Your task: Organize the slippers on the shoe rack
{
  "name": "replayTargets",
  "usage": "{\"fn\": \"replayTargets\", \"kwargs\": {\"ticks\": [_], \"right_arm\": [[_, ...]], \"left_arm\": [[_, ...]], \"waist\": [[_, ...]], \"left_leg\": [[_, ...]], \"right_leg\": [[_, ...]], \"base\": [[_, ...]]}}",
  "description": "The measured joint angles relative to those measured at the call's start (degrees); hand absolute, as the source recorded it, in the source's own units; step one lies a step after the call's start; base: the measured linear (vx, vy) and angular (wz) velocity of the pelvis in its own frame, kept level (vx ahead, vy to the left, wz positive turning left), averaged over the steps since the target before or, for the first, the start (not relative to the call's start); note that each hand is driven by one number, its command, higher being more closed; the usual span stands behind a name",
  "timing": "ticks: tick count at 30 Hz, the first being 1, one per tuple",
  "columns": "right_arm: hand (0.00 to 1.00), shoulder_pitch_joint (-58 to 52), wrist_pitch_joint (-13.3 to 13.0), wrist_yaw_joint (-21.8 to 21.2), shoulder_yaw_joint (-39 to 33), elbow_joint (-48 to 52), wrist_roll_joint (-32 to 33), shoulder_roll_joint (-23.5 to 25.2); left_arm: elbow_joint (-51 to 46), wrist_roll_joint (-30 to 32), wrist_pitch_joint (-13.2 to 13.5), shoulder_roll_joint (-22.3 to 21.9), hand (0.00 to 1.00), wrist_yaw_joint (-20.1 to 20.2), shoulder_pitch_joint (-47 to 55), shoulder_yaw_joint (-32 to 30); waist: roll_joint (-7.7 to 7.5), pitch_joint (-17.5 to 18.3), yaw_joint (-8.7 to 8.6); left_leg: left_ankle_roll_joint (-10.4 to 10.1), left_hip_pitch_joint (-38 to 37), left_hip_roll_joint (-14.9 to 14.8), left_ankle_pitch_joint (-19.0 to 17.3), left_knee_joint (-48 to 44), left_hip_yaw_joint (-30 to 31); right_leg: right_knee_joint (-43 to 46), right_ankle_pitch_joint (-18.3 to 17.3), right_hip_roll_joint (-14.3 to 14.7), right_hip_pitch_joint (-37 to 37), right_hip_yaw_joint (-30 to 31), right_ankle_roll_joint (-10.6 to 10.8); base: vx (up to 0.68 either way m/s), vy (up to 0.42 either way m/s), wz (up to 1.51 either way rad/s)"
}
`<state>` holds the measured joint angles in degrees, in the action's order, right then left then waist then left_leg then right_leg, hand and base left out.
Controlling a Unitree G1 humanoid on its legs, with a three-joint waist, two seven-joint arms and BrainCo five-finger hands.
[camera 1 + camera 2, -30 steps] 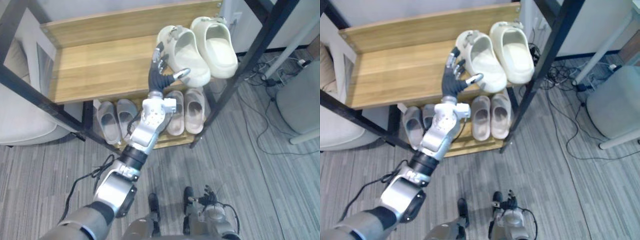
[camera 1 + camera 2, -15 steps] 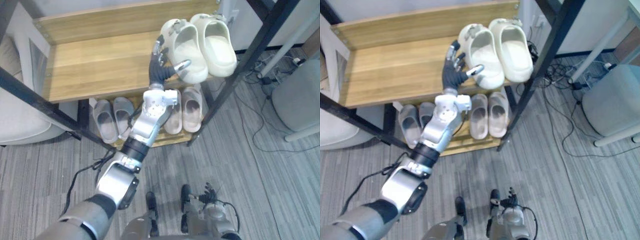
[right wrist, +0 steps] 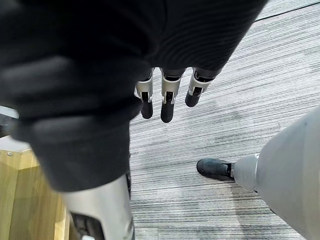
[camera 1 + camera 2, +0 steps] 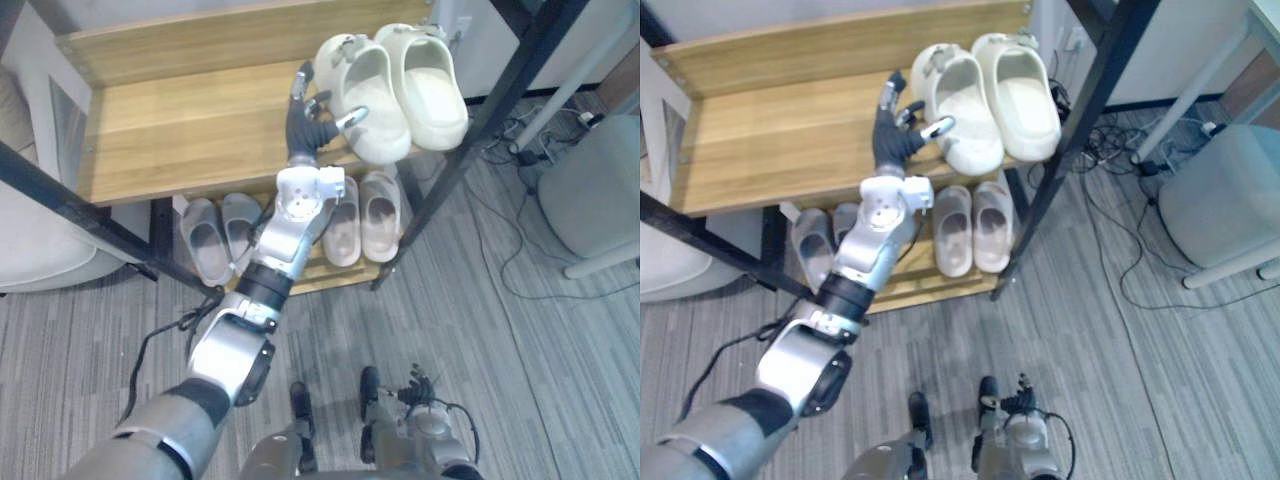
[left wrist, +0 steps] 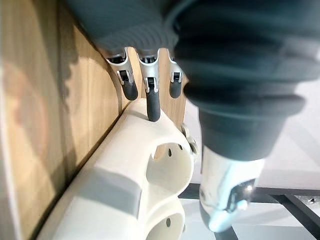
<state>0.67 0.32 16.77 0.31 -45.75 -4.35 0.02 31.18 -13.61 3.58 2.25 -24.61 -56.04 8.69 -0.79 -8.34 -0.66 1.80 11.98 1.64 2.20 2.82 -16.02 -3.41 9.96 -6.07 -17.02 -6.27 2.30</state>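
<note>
Left hand (image 4: 304, 120) on the shoe rack's (image 4: 180, 130) top shelf, straight fingers touching the cream clog (image 4: 378, 100), grasping nothing, right hand (image 3: 168, 97) relaxed, off the rack.

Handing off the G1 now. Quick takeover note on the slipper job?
Left hand: open, fingertips against the side of the left cream clog, thumb above it, no grip.
Right hand: open, hanging over the floor, idle.
Both clogs, with the right cream clog, sit side by side at the upper shelf's right end. The grey pair and beige pair are on the lower shelf.
Left to do: probably nudge the left clog straight, then withdraw.
</note>
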Motion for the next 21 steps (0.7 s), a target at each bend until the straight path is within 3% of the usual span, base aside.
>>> {"fn": "replayTargets", "kwargs": {"ticks": [4, 10, 16, 21], "right_arm": [[0.00, -0.1, 0.1, -0.1, 0.2, 0.0, 0.0, 0.0], [0.00, -0.4, 0.2, -1.0, 0.6, -0.1, 0.0, 0.0], [0.00, -0.2, 0.8, -2.2, 2.6, -0.3, 0.0, 0.1], [0.00, -0.1, 0.9, -2.6, 2.7, -1.6, 0.0, 0.0]], "left_arm": [[-2.0, 0.0, -0.6, 1.6, 0.00, 0.0, 0.1, 0.0], [-13.8, 0.0, 0.1, 3.7, 0.00, 0.0, 4.2, 1.4], [-23.4, 0.0, 1.4, 3.0, 0.00, 1.4, 10.9, 6.6], [-31.2, -1.3, 3.7, 0.1, 0.00, 4.0, 19.4, 11.9]], "waist": [[0.18, -0.1, 0.12], [0.57, -0.4, 1.11], [1.28, -0.2, 2.39], [3.03, 0.3, 3.68]], "left_leg": [[0.0, -0.1, -0.1, -0.1, -0.1, 0.7], [-0.4, -2.4, -0.3, -0.3, -0.2, 2.9], [-0.5, -3.9, -0.2, -0.4, -0.7, 6.6], [-0.8, -5.8, 0.0, -0.5, -1.1, 9.3]], "right_leg": [[-0.1, -0.1, 0.0, 0.5, -0.7, 0.0], [0.0, -1.4, -0.1, 4.0, -3.1, -0.1], [0.2, -2.8, -0.4, 7.3, -6.9, -0.1], [1.4, -4.6, -0.9, 10.2, -10.0, 0.2]], "base": [[0.06, 0.012, 0.08], [0.05, 0.011, 0.21], [0.06, 0.013, 0.30], [0.05, 0.017, 0.32]]}}
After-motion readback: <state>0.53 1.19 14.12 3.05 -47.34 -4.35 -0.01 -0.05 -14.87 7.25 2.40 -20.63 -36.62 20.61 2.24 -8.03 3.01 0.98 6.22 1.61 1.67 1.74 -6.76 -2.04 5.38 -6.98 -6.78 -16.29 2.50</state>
